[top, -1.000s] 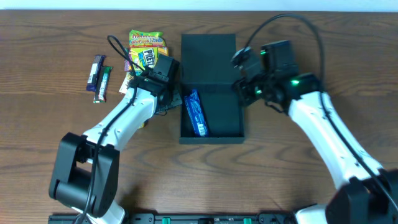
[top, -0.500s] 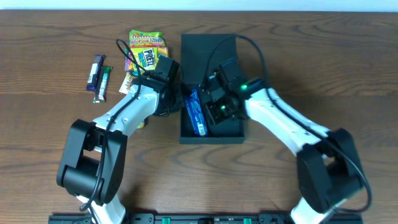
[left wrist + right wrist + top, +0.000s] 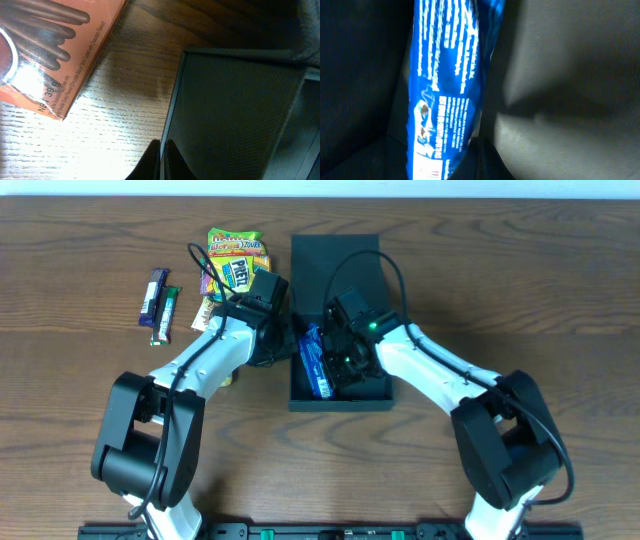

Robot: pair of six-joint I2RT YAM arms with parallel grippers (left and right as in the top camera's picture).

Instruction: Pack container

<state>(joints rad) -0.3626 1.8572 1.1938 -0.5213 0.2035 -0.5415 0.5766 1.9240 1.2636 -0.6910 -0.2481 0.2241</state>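
On the wooden table (image 3: 80, 380), left gripper (image 3: 162, 159) seems pinched on the container (image 3: 235, 125) wall; right gripper (image 3: 340, 365) is shut.

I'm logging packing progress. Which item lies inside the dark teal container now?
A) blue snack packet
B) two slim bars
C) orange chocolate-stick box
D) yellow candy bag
A: the blue snack packet lies on the floor of the container, along its left wall in the overhead view.

Dim wrist views, even overhead light
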